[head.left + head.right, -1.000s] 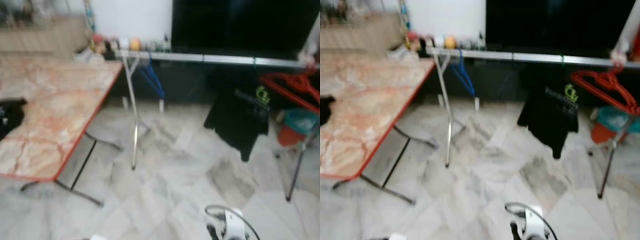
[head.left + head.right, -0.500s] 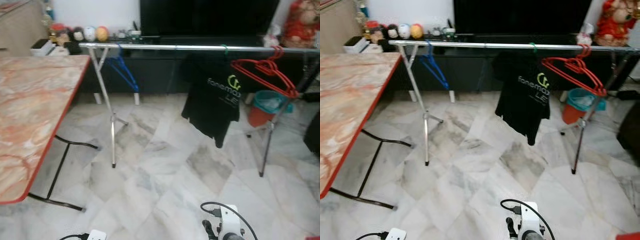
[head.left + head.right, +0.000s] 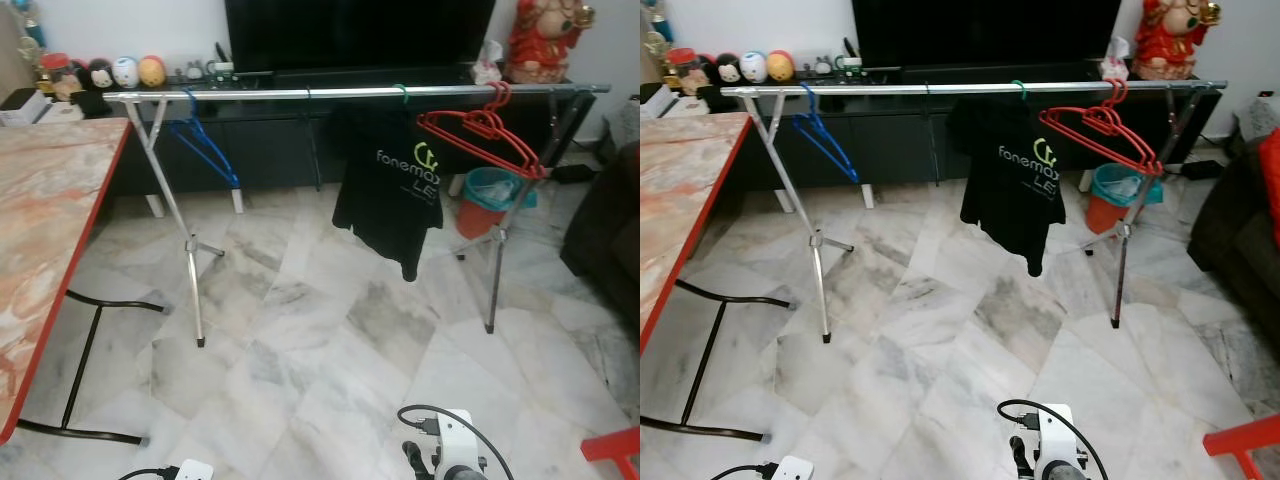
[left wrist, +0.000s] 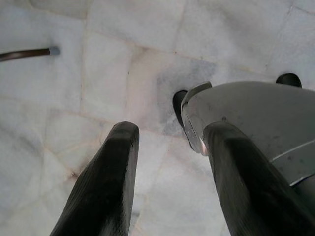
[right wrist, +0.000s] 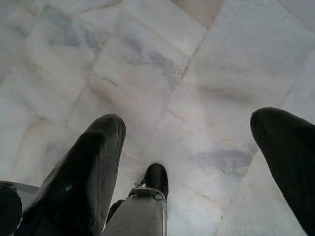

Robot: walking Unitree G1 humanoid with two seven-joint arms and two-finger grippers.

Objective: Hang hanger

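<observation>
Steel rail (image 3: 300, 93): runs across the room at 12 o'clock, on splayed legs over a marble floor (image 3: 330, 360).
Red hangers (image 3: 480, 135): hooked on the rail toward 1 o'clock, tilted.
Blue hanger (image 3: 205, 150): on the rail near 11 o'clock.
Black shirt (image 3: 390, 190): hangs between blue hanger and red hangers.
Table (image 3: 40, 220): marble-patterned top, red edge, at 9 o'clock.
Bucket (image 3: 485, 200): on the floor behind the red hangers.
Left gripper (image 4: 170, 147): fingers spread, empty, pointed at the floor.
Right gripper (image 5: 197, 142): fingers wide apart, empty, over the tiles.
</observation>
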